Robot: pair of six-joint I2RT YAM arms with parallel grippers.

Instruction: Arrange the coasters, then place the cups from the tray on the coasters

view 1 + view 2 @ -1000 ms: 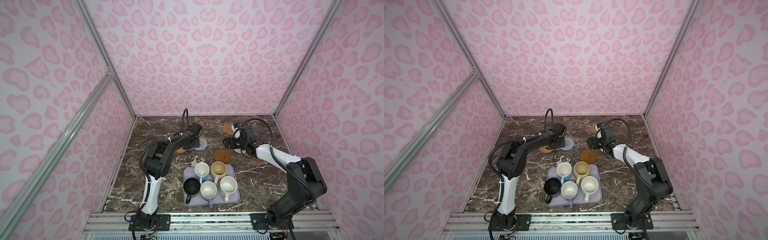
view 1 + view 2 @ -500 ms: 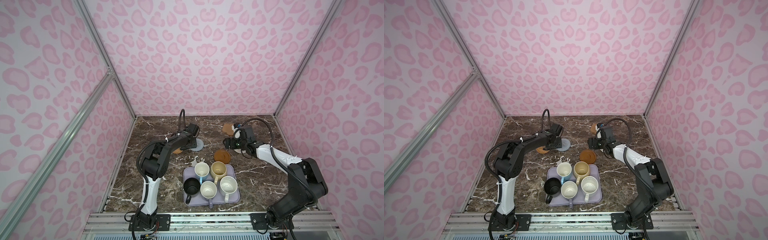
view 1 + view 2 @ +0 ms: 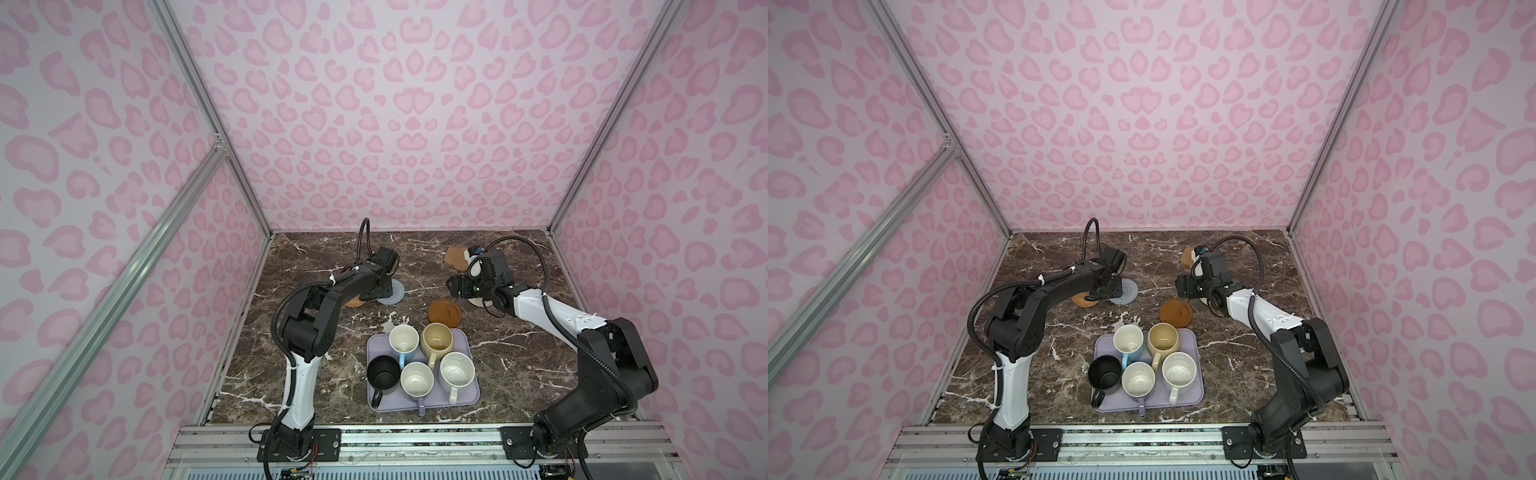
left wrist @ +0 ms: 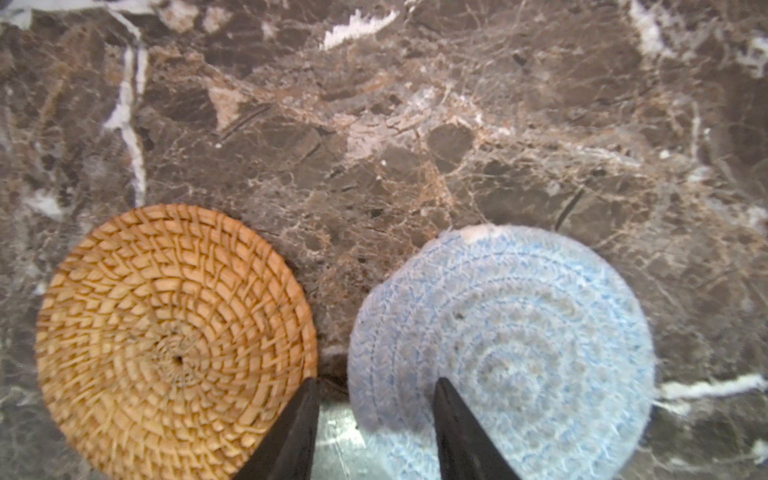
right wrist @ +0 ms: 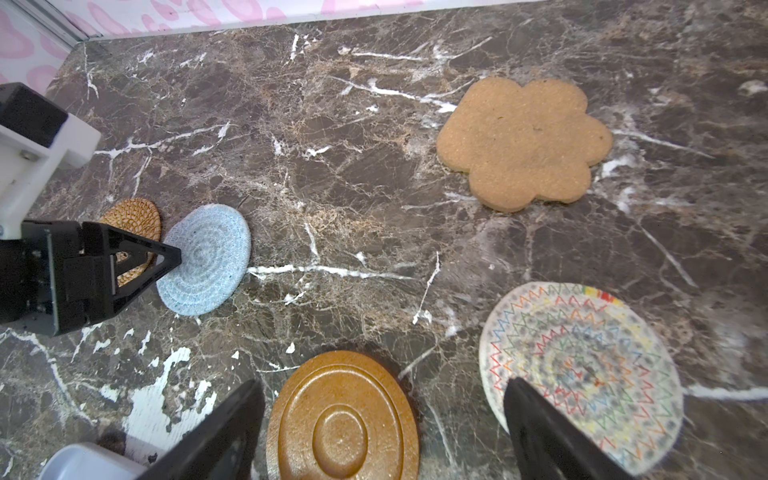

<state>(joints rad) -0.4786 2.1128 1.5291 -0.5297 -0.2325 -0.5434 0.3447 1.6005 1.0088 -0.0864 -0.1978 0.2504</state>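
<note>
In both top views the left tool (image 3: pixel 371 294) has shifted from the blue-grey coaster (image 3: pixel 395 291) toward the orange coaster (image 3: pixel 354 302), cups (image 3: pixel 417 377) waiting on the tray (image 3: pixel 374 347); the left wrist view shows it narrowed yet released, straddling the blue-grey rim; the right wrist view shows the right tool (image 5: pixel 382 382) gaping, empty, so arranging continues.

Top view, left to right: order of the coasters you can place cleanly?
orange woven coaster → blue-grey woven coaster → brown wooden coaster. Tan flower-shaped coaster is partly hidden behind the right tool, so skipped.
</note>
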